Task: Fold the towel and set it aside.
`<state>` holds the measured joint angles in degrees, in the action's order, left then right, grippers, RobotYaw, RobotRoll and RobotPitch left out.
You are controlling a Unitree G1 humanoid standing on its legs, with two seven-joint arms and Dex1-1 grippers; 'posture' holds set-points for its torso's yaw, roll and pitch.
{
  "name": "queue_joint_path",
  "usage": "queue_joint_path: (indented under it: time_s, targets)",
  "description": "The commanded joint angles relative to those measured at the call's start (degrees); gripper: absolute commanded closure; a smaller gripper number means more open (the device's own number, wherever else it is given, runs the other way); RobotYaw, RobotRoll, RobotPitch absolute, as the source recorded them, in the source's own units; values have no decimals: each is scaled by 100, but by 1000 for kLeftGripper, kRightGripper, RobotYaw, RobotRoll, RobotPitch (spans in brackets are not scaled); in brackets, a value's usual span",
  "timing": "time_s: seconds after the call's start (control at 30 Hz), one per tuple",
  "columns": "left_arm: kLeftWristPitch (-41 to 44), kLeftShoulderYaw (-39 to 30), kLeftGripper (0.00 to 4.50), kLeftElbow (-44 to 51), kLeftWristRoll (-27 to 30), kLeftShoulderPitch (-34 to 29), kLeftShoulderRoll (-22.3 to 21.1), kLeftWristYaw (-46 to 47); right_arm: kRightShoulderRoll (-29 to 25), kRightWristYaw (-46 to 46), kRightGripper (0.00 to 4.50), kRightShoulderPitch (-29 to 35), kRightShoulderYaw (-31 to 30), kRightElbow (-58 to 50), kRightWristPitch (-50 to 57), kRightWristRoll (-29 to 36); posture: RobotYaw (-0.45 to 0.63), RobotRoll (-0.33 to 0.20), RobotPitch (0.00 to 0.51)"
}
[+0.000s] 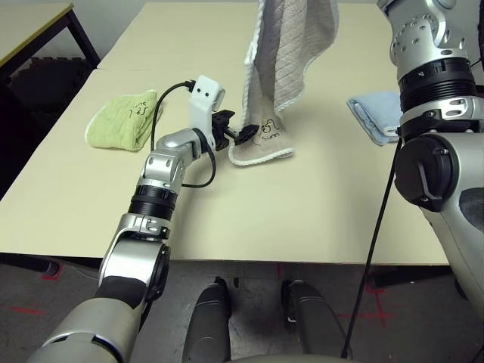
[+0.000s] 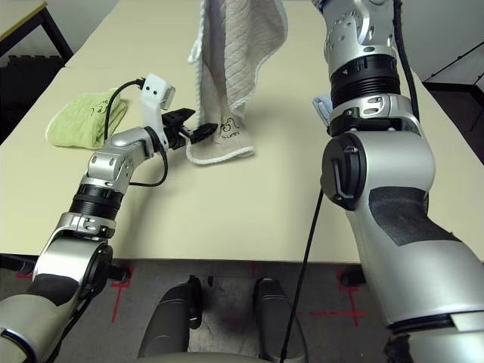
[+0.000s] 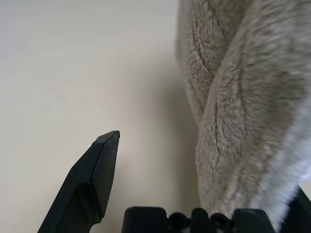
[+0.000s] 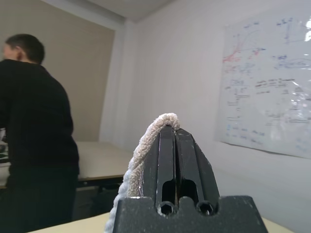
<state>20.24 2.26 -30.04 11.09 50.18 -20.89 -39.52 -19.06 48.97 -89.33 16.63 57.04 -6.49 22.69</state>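
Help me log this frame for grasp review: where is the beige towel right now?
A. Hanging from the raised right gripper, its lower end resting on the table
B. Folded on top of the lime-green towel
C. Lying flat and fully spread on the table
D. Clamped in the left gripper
A: the beige towel hangs from the raised right gripper, shut on its corded edge, while the open left gripper sits beside its lower end on the table.

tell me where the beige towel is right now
In the head views the towel hangs mid-table from the raised right gripper, its bottom end resting on the table beside the open left gripper, between the green towel and blue towel.
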Motion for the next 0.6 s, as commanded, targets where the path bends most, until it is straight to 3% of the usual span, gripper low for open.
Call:
queue_joint_path:
  time_s: [0.03, 0.27, 0.6]
  targets:
    - [148, -9, 0, 350, 49, -242, -325, -429, -167, -50, 4470, -219, 73, 122, -198, -39, 11, 0, 124]
    - [676, -36, 0, 1033, 236, -861, -887, -1053, -380, -165, 4470, -315, 105, 520, -442, -149, 31, 0, 126]
    - [944, -51, 0, 1270, 350, -904, -606, -983, -375, -136, 4470, -338, 96, 603, -481, -162, 26, 0, 120]
